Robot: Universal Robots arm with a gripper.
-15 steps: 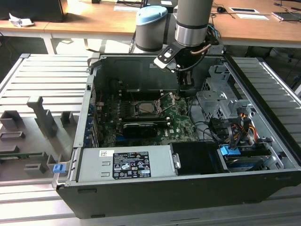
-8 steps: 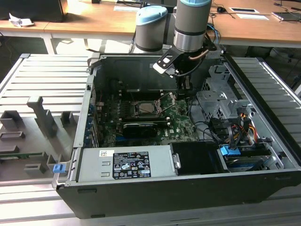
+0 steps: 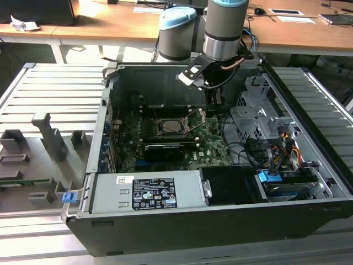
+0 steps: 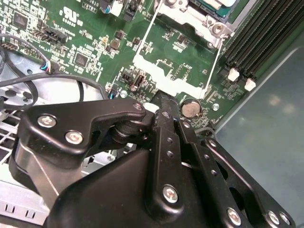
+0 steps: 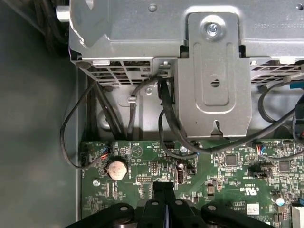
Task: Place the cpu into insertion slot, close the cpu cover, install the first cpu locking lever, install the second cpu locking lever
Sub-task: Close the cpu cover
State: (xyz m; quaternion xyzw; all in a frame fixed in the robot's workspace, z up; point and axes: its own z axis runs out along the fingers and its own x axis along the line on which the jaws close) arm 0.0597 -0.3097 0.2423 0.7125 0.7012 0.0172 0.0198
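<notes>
My gripper hangs inside the open computer case, just to the exterior view's right of the insertion slot and above the green board. Its black fingers are pressed together with nothing between them, as both wrist views show. The cpu cover is a silver frame standing open beside the slot. The cpu sits in the slot. The cover's two thin silver sides run from the socket toward the fingertips, and one locking lever stands up beside the socket.
A coin battery lies on the board close to the fingertips. Black memory slots run beside the socket. A grey drive cage with black cables stands just beyond the fingers. A long black card and the power supply lie nearer the front.
</notes>
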